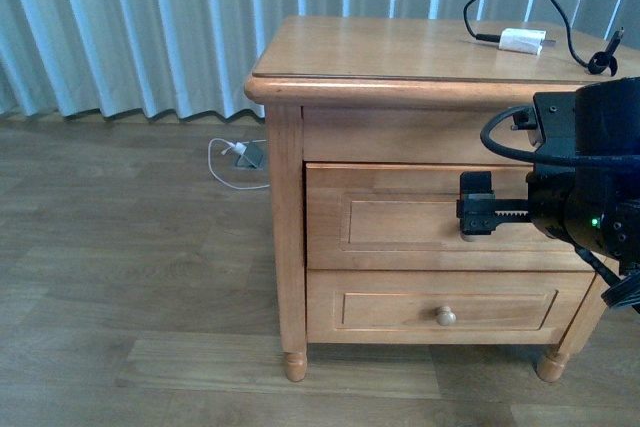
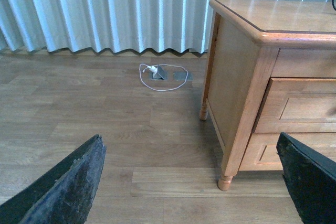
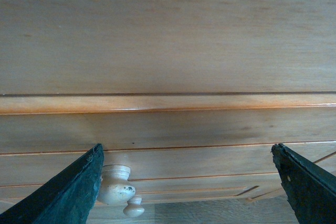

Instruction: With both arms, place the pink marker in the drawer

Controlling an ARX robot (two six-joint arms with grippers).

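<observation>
Nearest you, the right gripper (image 1: 476, 205) hangs in front of the drawer (image 1: 400, 219), its fingers (image 3: 58, 192) spread wide in the right wrist view, with the drawer's knob (image 3: 116, 183) just beside one of them. In the front view that knob is hidden behind the gripper, and the right arm (image 1: 590, 182) is cut off at the frame edge. The left gripper (image 2: 189, 182) sits off to the nightstand's (image 2: 273, 87) side, fingers apart over wooden floor (image 2: 105, 129). You cannot see the pink marker anywhere. No writing is readable. On top of the nightstand lies a white charger (image 1: 522, 41) with black cable; beyond the nightstand hang pale curtains (image 1: 130, 27).
</observation>
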